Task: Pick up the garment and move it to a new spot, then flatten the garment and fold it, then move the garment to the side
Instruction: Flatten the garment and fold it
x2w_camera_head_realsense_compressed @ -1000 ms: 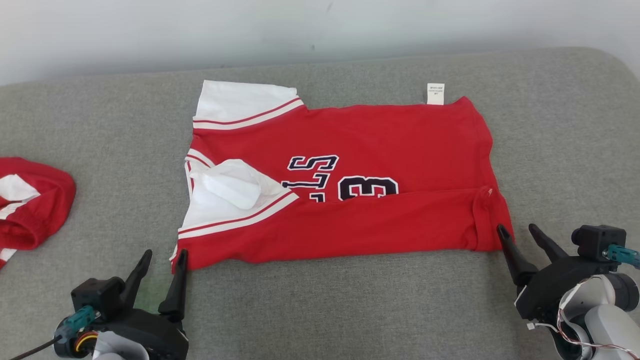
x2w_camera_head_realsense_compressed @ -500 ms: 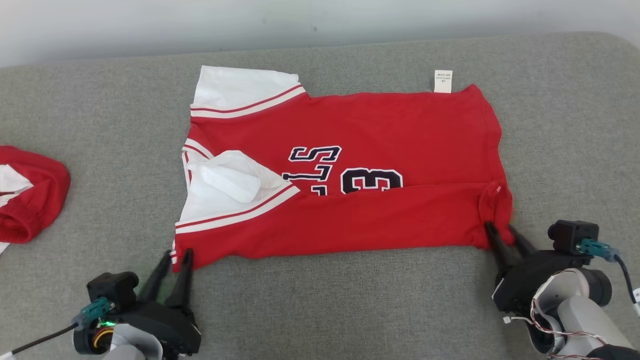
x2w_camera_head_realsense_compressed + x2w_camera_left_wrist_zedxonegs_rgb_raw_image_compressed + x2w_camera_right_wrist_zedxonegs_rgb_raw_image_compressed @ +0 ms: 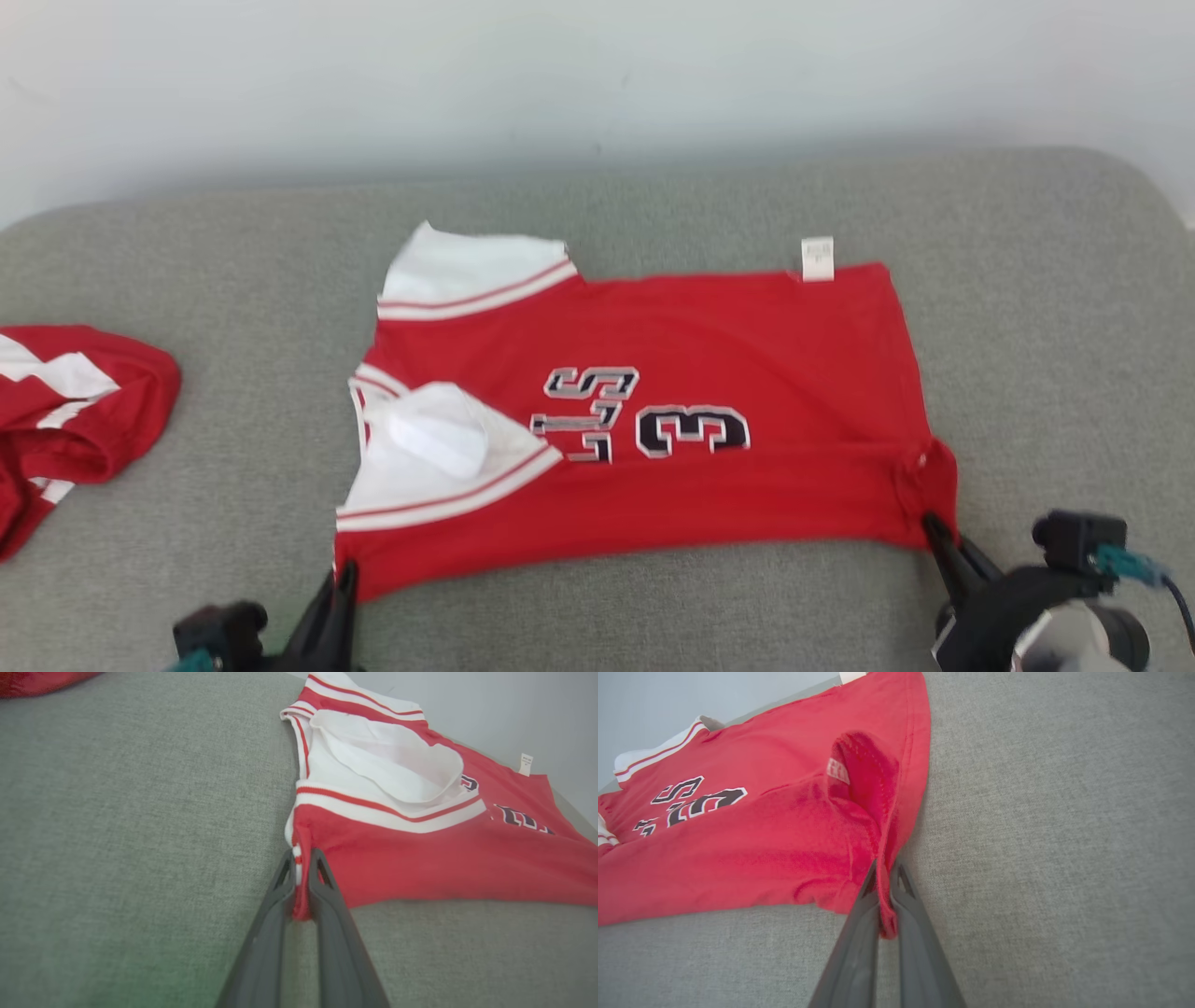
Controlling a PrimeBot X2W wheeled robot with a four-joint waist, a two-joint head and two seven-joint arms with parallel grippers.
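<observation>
Found the red shirt point(image 3: 653, 373) lying in the middle of the grey cushion point(image 3: 653, 607), mostly flat, number print up, shoulder end toward the robot's left and hem toward its right. Noted the near long edge already turned up over the body as a band, hiding the bottom of the lettering. Noted one white sleeve point(image 3: 467, 271) flat at the far side, the other point(image 3: 439, 448) folded in and slightly rumpled. Spotted a small white tag point(image 3: 817, 259) at the far hem corner.

Saw the left hand point(image 3: 302, 858) clenched on the near corner at the shoulder end, red cloth pinched between both fingers. Saw the right hand point(image 3: 886, 868) clamped likewise on the near hem corner, cloth bunched just above the tips. Could not tell whether either corner had lifted off the cushion.

Logged a second red-and-white garment point(image 3: 84, 401) heaped well apart at the left.

Judged the moving and flattening done, with a first lengthwise fold in. Reckoned the step in hand to be dragging the folded shirt by both near corners toward the robot. Left to do: the next fold, probably a crosswise one, then shifting the bundle aside.
</observation>
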